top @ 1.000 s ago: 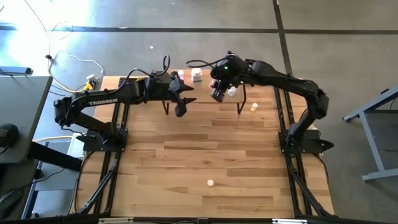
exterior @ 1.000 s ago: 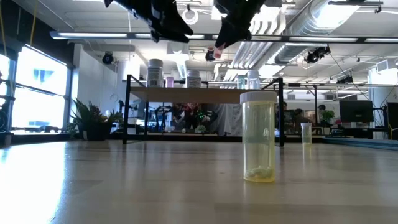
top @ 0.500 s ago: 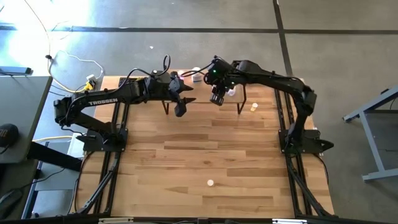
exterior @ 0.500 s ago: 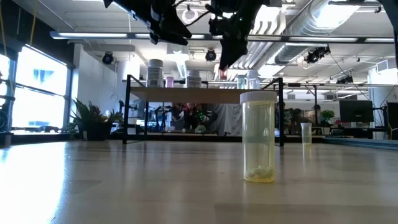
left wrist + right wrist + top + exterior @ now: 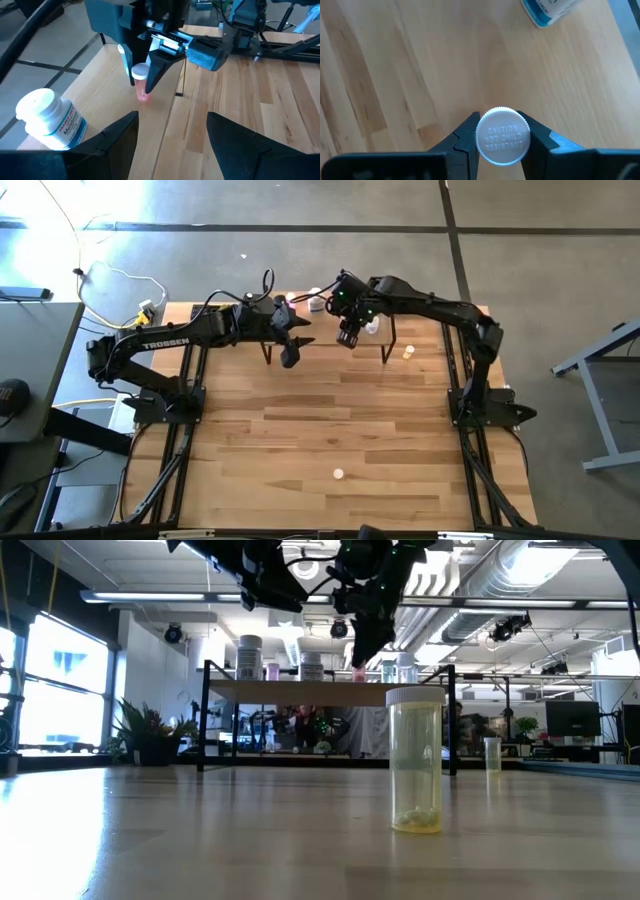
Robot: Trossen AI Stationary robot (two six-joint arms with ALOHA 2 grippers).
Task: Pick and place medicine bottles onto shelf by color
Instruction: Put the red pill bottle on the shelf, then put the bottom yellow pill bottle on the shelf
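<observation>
The shelf (image 5: 300, 690) stands near the table's far edge, carrying white (image 5: 250, 657) and pink (image 5: 272, 670) medicine bottles. My right gripper (image 5: 347, 335) is over the shelf's middle, shut on a pink bottle (image 5: 142, 90) with a white cap. The bottle's base is at or just above the shelf board (image 5: 100, 90); I cannot tell whether it touches. My left gripper (image 5: 172, 135) is open and hovers over the shelf's left part (image 5: 290, 348), close to a white labelled bottle (image 5: 47, 120). A yellow bottle (image 5: 415, 760) stands upright on the table's near part (image 5: 338, 474). My right gripper pinches the pink bottle by its white cap (image 5: 502, 131) between its two fingers (image 5: 465, 141), one on each side. The fingers come from above, pointing down. The bottle stays upright below them, with its pink body (image 5: 358, 671) down at the shelf top.
Another small yellow bottle (image 5: 408, 352) stands on the table right of the shelf. More bottles (image 5: 405, 667) stand on the shelf's right part. A white bottle with a blue label (image 5: 550, 7) is close to my right gripper. The table's middle (image 5: 330, 410) is bare wood.
My right gripper has gone down toward the shelf top and slightly toward the table's left, turning to point more steeply down, with the pink bottle carried along in its hold. My left arm has kept still.
</observation>
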